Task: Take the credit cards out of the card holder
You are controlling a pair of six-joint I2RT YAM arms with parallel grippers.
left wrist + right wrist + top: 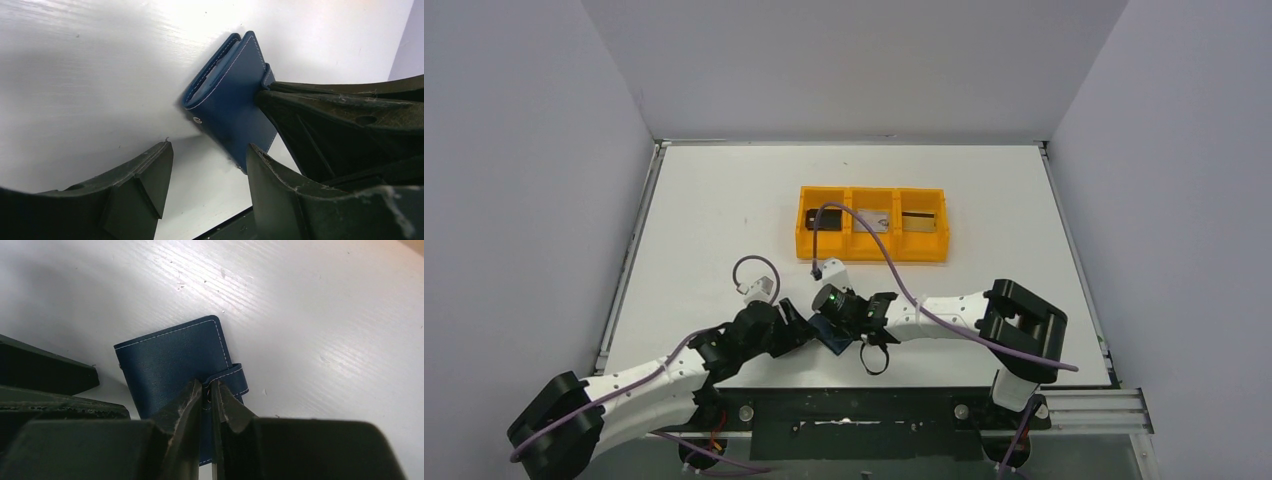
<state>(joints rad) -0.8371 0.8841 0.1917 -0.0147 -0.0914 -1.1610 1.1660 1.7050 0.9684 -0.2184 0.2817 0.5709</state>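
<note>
We note the card holder (170, 355) as a smooth, leather-like material with a low sheen. It has pale thread stitching along its edges and a small shiny metal stud (198, 120). The table (325, 315) is white and semi-gloss, with fine linear grain. The fingers (135, 190) of the left gripper (209, 149) are matt black plastic, ridged and dusty. The tray (873, 252) is orange plastic.

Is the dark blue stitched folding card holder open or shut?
Shut: the dark blue card holder shows only its outer cover; its tab wraps over the edge.
</note>
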